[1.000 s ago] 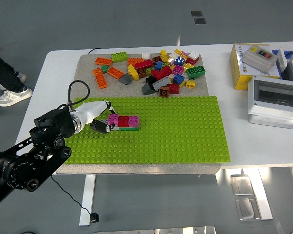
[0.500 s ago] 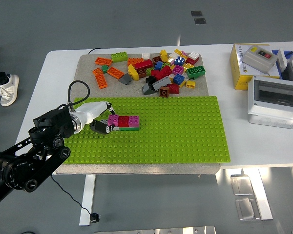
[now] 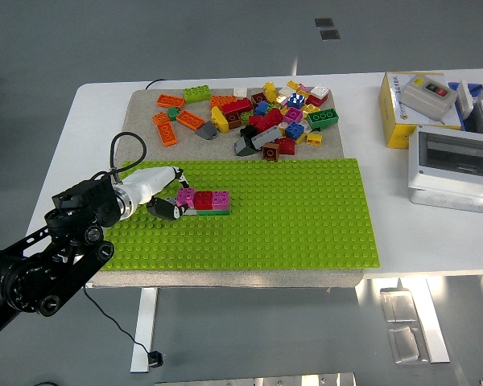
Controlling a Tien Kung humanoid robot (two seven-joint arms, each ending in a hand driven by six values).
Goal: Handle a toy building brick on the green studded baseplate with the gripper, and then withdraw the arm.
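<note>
The white counter [image 3: 72, 153] is carrying everything, smooth and hard. Over most of its left part a grey mat [image 3: 145, 108] is lying, matte and slightly rough by the look of it. On the mat's near half the green studded baseplate [image 3: 306, 217] is sitting flat, a rigid plastic sheet covered in even rows of round studs. Toward the mat's far edge a loose pile of bricks [image 3: 266, 117] is spreading, glossy and sharp-cornered.

The left hand [image 3: 167, 199] is reaching in from the counter's left edge, its fingers closing on the left end of the brick row [image 3: 203, 199], which is standing on the baseplate's far left part. That row, magenta, red and pink blocks over a grey strip, is probably light, stiff and slick; gripping its flat side walls would likely be surest, since the studs are pinning it down.
</note>
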